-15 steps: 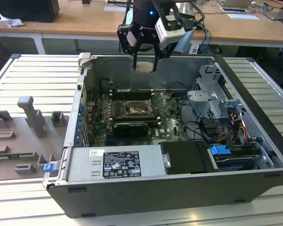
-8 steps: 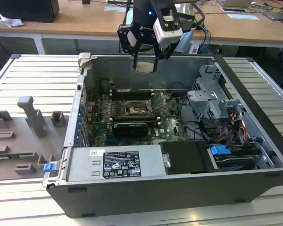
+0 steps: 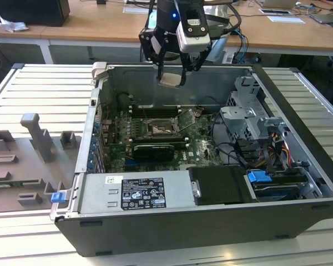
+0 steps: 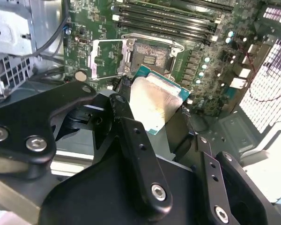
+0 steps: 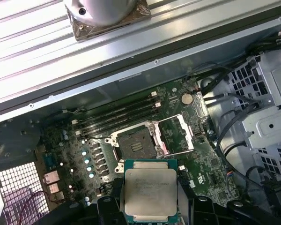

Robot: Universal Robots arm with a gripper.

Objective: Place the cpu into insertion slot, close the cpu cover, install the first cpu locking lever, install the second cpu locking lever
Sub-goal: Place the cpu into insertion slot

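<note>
Silver-beige, green-rimmed square cpu (image 5: 150,191) in pincer (image 5: 151,210)

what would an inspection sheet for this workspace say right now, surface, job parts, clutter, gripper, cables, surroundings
Surface: ribbed metal table with the open computer case lying on it.
Job's things: the cpu is held above the motherboard. The insertion slot is empty. The cpu cover is swung open beside the slot.
Clutter: grey fixture blocks and a blue clip on the exterior view's left of the case.
Gripper: the gripper is shut on the cpu, over the case's rear part and clear of the board.
Cables: black cables and coloured wires inside the case on the exterior view's right.
Surroundings: wooden desks behind the table.
</note>
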